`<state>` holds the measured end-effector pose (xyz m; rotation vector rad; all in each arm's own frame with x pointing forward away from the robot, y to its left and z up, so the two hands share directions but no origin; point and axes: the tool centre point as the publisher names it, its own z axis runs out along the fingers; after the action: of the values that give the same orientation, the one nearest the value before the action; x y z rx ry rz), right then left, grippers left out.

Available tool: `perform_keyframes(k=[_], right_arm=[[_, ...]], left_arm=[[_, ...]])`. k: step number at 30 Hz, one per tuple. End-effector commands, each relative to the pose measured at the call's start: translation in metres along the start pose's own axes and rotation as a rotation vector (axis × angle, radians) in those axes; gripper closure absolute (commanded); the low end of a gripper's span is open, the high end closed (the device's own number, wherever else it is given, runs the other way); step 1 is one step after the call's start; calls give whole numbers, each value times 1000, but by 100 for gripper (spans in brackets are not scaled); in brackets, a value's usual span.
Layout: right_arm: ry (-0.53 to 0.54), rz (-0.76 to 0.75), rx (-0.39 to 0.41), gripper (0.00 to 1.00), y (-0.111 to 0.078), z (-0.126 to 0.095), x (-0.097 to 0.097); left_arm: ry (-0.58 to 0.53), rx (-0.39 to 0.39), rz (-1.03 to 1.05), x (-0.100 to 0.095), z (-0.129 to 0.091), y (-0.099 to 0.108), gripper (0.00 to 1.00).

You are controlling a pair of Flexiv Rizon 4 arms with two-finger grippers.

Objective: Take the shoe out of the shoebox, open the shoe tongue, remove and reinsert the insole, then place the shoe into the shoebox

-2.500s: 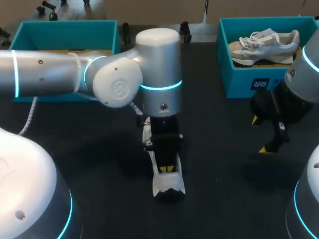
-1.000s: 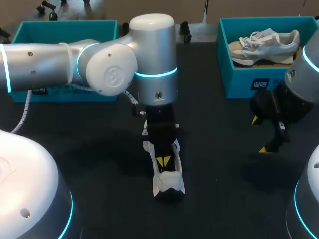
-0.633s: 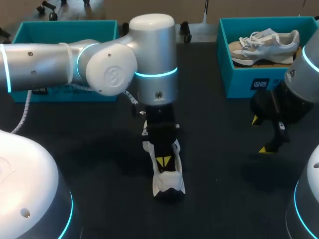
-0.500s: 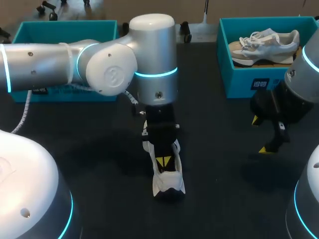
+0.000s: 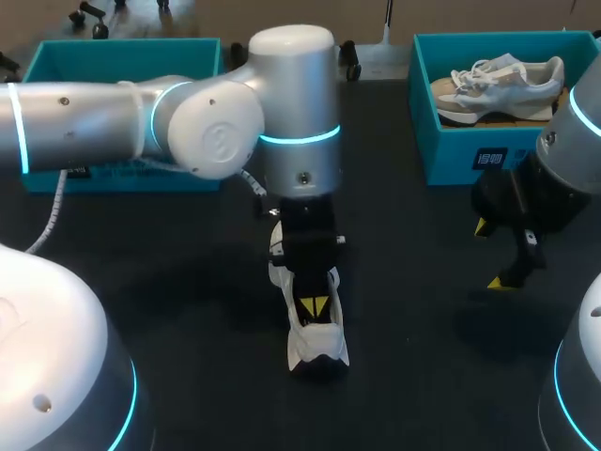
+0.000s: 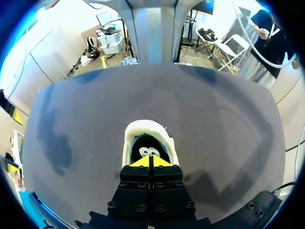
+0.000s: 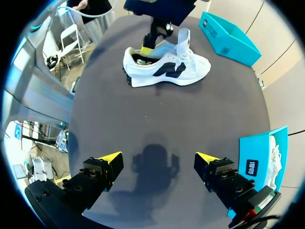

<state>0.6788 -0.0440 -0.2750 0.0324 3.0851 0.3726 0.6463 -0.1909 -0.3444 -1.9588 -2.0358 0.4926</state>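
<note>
On the black bench (image 5: 423, 310) sits the white cloth sneaker (image 5: 319, 353), light and bendy, I think. My left fingers (image 6: 142, 162) are pressed together in its opening. The thin dark insole (image 6: 148, 150) looks floppy, so its back edge seems best to pinch. My right fingers (image 7: 110, 157) stand apart, well away.

Two shoes (image 5: 317, 346) (image 5: 498, 86), two shoeboxes (image 5: 122, 47) (image 5: 451, 150), two pincers (image 6: 151, 162) (image 7: 158, 160), seemingly one insole (image 6: 143, 145).

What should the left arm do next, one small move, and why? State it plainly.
Probably lift the left arm slightly, to test whether the dark insole follows. Its jaws stand closed, tips inside the opening of the white lace-up sneaker on the black table, right over that insole; whether they pinch it is unclear.
</note>
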Motion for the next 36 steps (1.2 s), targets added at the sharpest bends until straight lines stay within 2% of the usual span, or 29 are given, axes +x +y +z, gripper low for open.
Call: perform_keyframes(k=[1, 6, 11, 15, 19, 27, 33, 36], right_arm=[[-3, 0, 1, 0, 0, 1, 1], [-3, 0, 1, 0, 0, 1, 1], [-3, 0, 1, 0, 0, 1, 1], [-3, 0, 1, 0, 0, 1, 1], [-3, 0, 1, 0, 0, 1, 1], [-3, 0, 1, 0, 0, 1, 1], [-3, 0, 1, 0, 0, 1, 1], [-3, 0, 1, 0, 0, 1, 1]], left_arm=[[28, 33, 8, -11, 8, 6, 100], [42, 23, 26, -8, 15, 2, 100], [34, 72, 32, 1, 22, 3, 100], [44, 54, 42, 6, 29, -3, 100], [38, 41, 48, 6, 38, 0, 100], [50, -44, 33, 8, 52, 13, 100], [56, -126, 17, 12, 47, 19, 100], [51, -124, 14, 11, 42, 21, 100]])
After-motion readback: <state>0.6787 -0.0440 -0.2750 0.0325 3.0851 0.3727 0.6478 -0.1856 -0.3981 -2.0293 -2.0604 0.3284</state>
